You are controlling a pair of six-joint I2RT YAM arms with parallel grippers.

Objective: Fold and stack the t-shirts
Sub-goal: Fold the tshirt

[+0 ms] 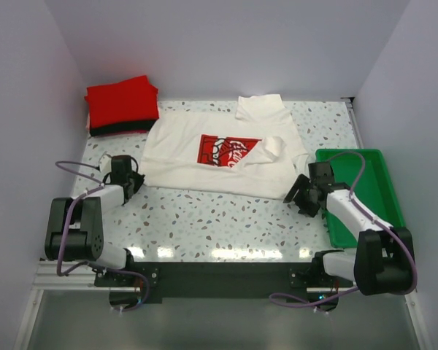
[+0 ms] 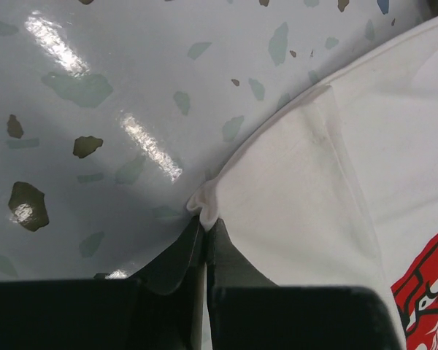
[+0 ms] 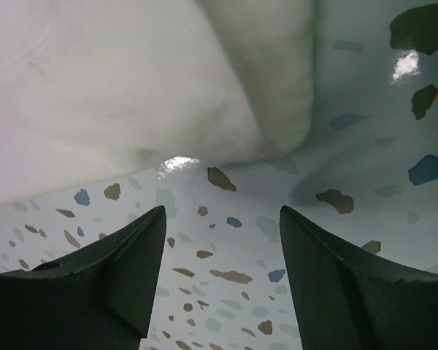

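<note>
The cream-white shirt lies spread front-up on the table, its red print showing at the chest. Its right sleeve is folded in over the body, and another flap lies turned up at its far edge. Behind the shirt's left end, just off its far-left corner, a folded red shirt sits on top of a folded black shirt.

At the near-left corner of the cream-white shirt, the left gripper has its jaws pressed together on the cloth. In the left wrist view a small nub of the hem pokes up between the two fingers, and the fabric fans out from that pinch toward the print. In the overhead view the same gripper meets the shirt's edge low on the table.

By the near-right corner of the shirt, the right gripper stands with its jaws wide apart and nothing between them. Its fingers frame bare speckled table just short of the hem, with a rounded fold of the cloth just beyond. From above, this gripper sits between the shirt and the green tray, which lies to the shirt's right.
</note>
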